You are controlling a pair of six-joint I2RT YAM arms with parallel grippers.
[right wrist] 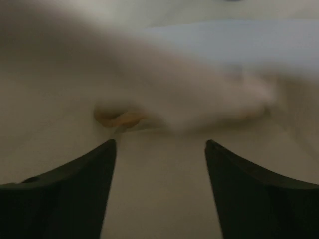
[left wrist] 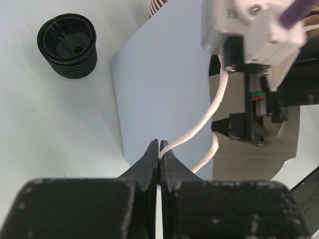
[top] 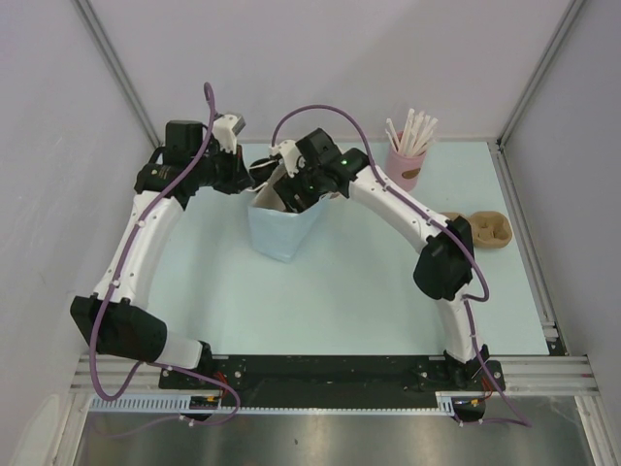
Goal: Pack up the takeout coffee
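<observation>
A pale blue paper bag (top: pixel 281 228) stands open at mid-table. My left gripper (left wrist: pixel 160 149) is shut on the bag's white cord handle (left wrist: pixel 199 127) at its left rim, holding the bag (left wrist: pixel 159 89) upright. My right gripper (right wrist: pixel 159 149) reaches down into the bag's mouth (top: pixel 291 194); its fingers stand wide apart with nothing between them, and the blurred cream inside of the bag lies ahead, with something brown in it. The takeout coffee is hidden from every view.
A pink cup of white sticks (top: pixel 408 160) stands at the back right, with a brown pulp cup carrier (top: pixel 488 230) nearer on the right. A stack of black lids (left wrist: pixel 68 45) and some stacked brown cups (left wrist: pixel 157 6) sit behind the bag.
</observation>
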